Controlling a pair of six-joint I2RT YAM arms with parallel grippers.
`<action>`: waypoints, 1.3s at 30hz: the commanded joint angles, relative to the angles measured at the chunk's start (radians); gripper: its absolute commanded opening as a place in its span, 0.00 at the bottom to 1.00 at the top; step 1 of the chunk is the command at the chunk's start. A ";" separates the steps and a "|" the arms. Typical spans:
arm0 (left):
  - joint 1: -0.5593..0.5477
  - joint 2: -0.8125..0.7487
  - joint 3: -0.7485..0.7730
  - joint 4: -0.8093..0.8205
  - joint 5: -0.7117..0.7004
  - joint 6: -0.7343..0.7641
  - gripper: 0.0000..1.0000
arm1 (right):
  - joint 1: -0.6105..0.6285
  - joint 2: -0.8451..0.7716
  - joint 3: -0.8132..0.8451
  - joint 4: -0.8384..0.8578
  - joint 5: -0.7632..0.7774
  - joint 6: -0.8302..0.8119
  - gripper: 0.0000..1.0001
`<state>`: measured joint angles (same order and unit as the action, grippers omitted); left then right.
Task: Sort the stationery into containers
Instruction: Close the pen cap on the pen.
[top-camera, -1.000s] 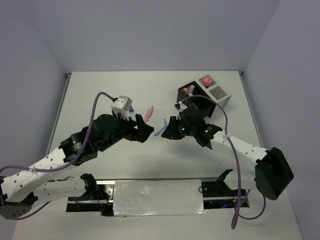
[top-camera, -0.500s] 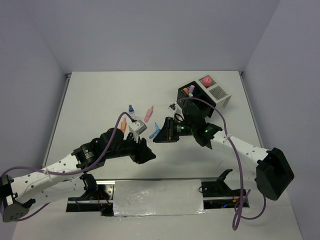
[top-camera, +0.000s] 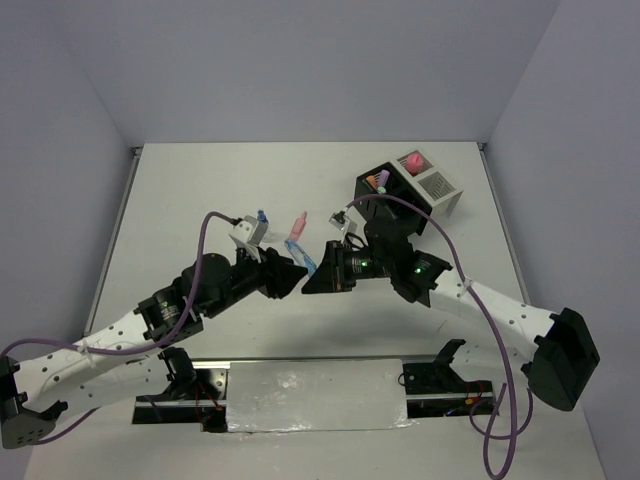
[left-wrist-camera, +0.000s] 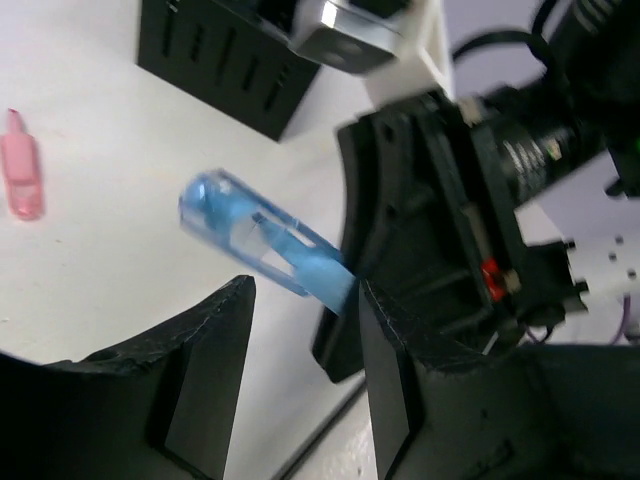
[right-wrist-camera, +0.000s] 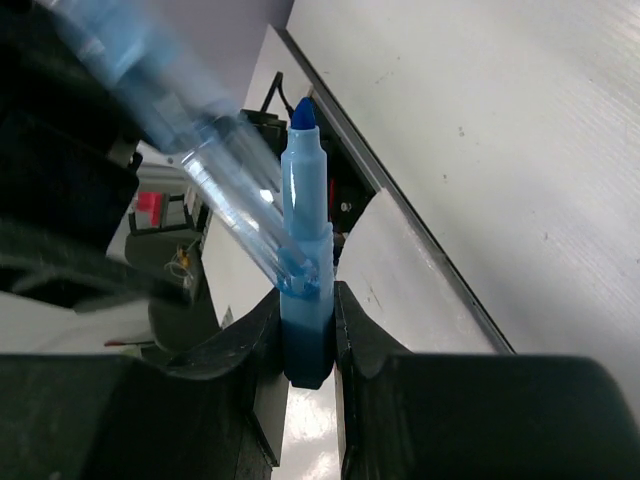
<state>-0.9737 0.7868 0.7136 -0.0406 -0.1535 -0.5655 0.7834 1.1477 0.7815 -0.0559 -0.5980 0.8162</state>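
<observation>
Both hands meet above the middle of the tabletop, just clear of each other. Right hand narrow, pinched on the lower barrel of a blue highlighter. In the right wrist view its long axis runs straight out from the fingers, bare dark-blue tip at the far end. A clear blue cap slants across it, blurred, one end at the highlighter's collar, the other toward the left hand. In the left wrist view the cap's long axis runs up and left, away from the fingers. Its near end sits in the gap, close against one finger and short of the other. Left hand fingers stand moderately apart; cannot tell whether they actually pinch the cap. From above, the blue piece shows as a short slanted stroke between the two hands. A pink item lies flat on the tabletop just beyond them, long axis pointing mostly away from the arm bases. Black container and white container stand side by side, touching, at the far right. A purple highlighter sits in the black one, a pink piece in the white.
</observation>
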 joint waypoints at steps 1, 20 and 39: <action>0.003 -0.026 0.044 0.082 -0.136 -0.033 0.58 | 0.011 -0.057 0.004 0.025 0.003 -0.023 0.00; 0.027 -0.204 -0.241 0.496 0.144 -0.045 0.83 | 0.047 -0.186 0.035 -0.002 -0.051 -0.178 0.00; 0.035 0.030 -0.405 1.399 0.373 -0.493 0.99 | 0.047 -0.241 0.214 0.146 -0.245 -0.042 0.00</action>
<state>-0.9409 0.7483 0.2817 0.9905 0.1440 -0.9089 0.8223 0.8928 0.9565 -0.0261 -0.7631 0.6968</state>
